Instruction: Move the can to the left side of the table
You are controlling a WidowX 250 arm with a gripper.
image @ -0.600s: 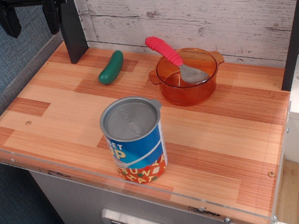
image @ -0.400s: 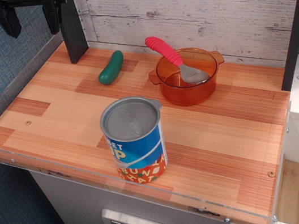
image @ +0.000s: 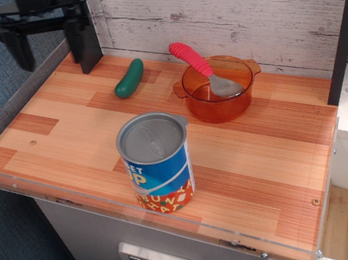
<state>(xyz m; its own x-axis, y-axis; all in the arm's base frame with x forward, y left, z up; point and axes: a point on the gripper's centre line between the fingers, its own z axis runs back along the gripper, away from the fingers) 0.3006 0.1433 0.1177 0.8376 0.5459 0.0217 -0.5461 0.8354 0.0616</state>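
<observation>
The can point(image: 157, 163) stands upright near the front edge of the wooden table point(image: 60, 126), about mid-width. It has a grey lid, a blue label with white letters and a red-orange lower band. My gripper point(image: 48, 47) hangs at the far left back corner, well away from the can. Its two black fingers point(image: 19, 49) point down, wide apart, with nothing between them.
A green pickle-like toy point(image: 128, 78) lies at the back middle. An orange transparent bowl point(image: 219, 89) holds a spoon with a pink handle point(image: 191, 59). A black post point(image: 83, 32) stands at the back left. A clear acrylic rim point(image: 72, 200) lines the edges.
My gripper has come down a little at the back left corner. The can and the other things have not moved.
</observation>
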